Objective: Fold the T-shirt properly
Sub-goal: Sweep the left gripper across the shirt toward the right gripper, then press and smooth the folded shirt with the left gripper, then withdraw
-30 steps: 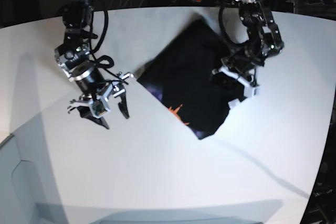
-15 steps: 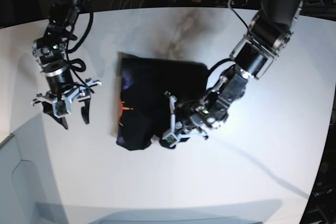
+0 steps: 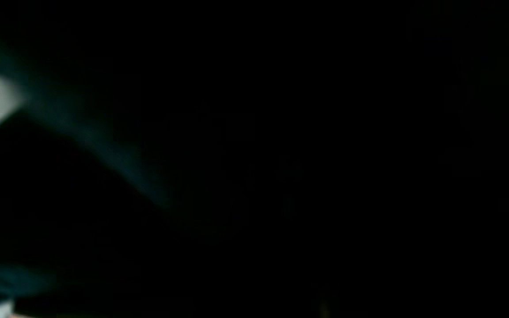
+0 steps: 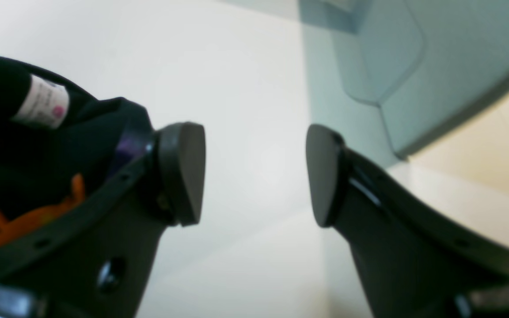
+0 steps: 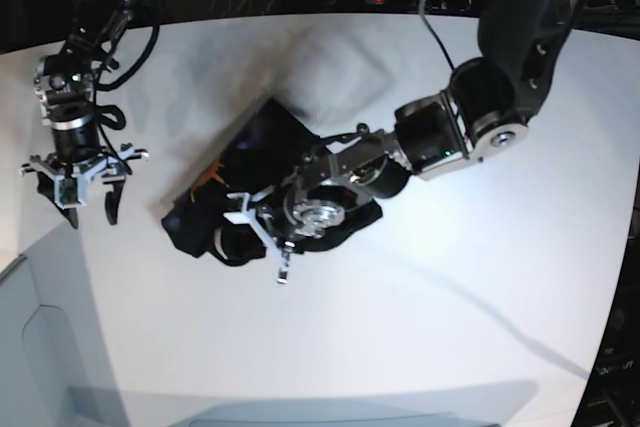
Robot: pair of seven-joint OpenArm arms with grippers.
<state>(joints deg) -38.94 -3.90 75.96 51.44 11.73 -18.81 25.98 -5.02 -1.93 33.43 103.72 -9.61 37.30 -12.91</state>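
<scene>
Table surface (image 5: 400,347), bare and white, fills the near part of the base view. Beyond it, around the middle, lies the T-shirt (image 5: 255,142), a compact, partly folded black bundle set slantwise, with a sliver of orange print on its upper left.

Stretched low across the cloth from the view's right, the left gripper (image 5: 262,227) sits at the bundle's near edge. Its own camera shows almost nothing but dark fabric, which fits a claw pressed right against the shirt. The jaws are closed nearly all the way, probably pinching a layer of cloth to drag or tuck it, though no view shows for certain that fabric is caught between them.

Farther back, off the shirt's left side, the right gripper (image 5: 77,187) hangs over bare table with its pads (image 4: 184,172) well apart and nothing between them. The tag and purplish collar show just beside one pad, so this arm seems to be moving clear, ready to take that end once the other finishes.
</scene>
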